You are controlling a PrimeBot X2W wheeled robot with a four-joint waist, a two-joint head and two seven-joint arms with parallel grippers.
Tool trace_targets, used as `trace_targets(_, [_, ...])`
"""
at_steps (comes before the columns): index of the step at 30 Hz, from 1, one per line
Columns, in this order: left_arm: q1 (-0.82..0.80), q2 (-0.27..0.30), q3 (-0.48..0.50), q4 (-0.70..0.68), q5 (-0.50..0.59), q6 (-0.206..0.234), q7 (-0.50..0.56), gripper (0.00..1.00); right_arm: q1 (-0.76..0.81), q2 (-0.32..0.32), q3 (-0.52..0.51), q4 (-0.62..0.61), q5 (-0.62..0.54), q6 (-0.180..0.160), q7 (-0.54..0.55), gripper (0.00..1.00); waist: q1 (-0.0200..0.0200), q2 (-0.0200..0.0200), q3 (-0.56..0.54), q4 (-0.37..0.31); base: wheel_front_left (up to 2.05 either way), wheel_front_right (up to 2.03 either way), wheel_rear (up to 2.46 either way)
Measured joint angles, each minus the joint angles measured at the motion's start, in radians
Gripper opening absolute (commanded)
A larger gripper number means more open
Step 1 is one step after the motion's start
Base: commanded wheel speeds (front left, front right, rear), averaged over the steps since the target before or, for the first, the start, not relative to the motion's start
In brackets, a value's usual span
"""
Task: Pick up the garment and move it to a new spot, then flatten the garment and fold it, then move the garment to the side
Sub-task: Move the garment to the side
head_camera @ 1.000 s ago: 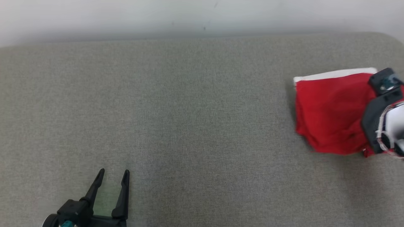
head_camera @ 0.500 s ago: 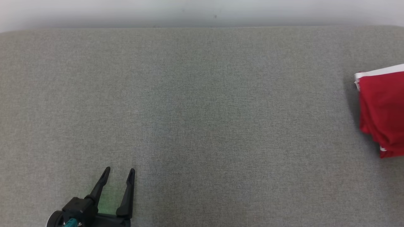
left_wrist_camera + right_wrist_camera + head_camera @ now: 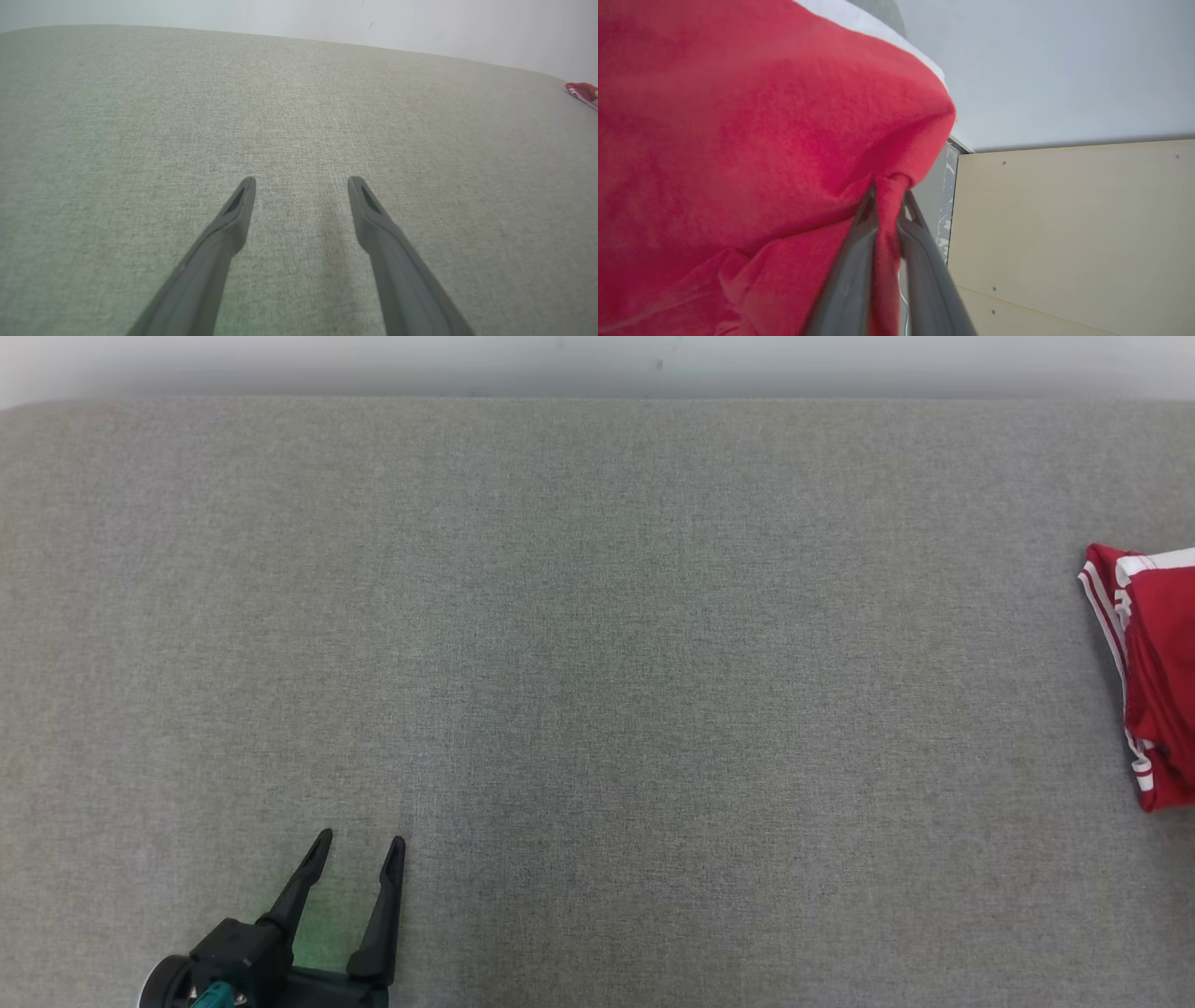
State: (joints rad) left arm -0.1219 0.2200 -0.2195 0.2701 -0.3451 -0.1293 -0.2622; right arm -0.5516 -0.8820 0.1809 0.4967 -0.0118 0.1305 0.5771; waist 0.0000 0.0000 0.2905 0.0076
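Note:
The garment (image 3: 1158, 672) is red with white stripes and a white band, folded, at the far right edge of the head view on the grey cloth surface (image 3: 597, 635). Up close in the right wrist view, the garment (image 3: 738, 154) has a pinch of red cloth clamped between the two fingers of my right gripper (image 3: 889, 189), which is shut on it. My left gripper (image 3: 359, 845) stands open at the lower left, well away from the garment, with bare grey cloth between its fingers (image 3: 301, 179). A red corner of the garment (image 3: 581, 91) shows at the far right of the left wrist view.
The grey cloth surface (image 3: 280, 116) runs to a pale wall (image 3: 597, 359) at the back. Past the garment in the right wrist view stand a pale wall (image 3: 1064, 70) and a beige wooden panel (image 3: 1073, 233).
The garment has slid right, from mostly in view to only its left edge showing. The right gripper and forearm have left the head view. The camera has shifted slightly; the left gripper stays open.

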Motion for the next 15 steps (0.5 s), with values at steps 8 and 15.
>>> trace_targets(8, [0.000, 0.000, 0.001, -0.017, 0.004, 0.006, 0.000, 1.00, 0.022, 0.063, -0.066, 0.017, -0.045, 0.000, -0.021, 1.00, 0.0000, 0.0000, -0.014, -0.006, 0.00, 0.00, 0.00])
trace_targets(15, [0.008, -0.020, 0.010, -0.029, 0.010, 0.013, 0.000, 1.00, 0.062, 0.133, -0.135, 0.005, 0.003, 0.000, -0.113, 1.00, 0.0000, 0.0000, -0.064, -0.013, 0.00, 0.00, 0.00])
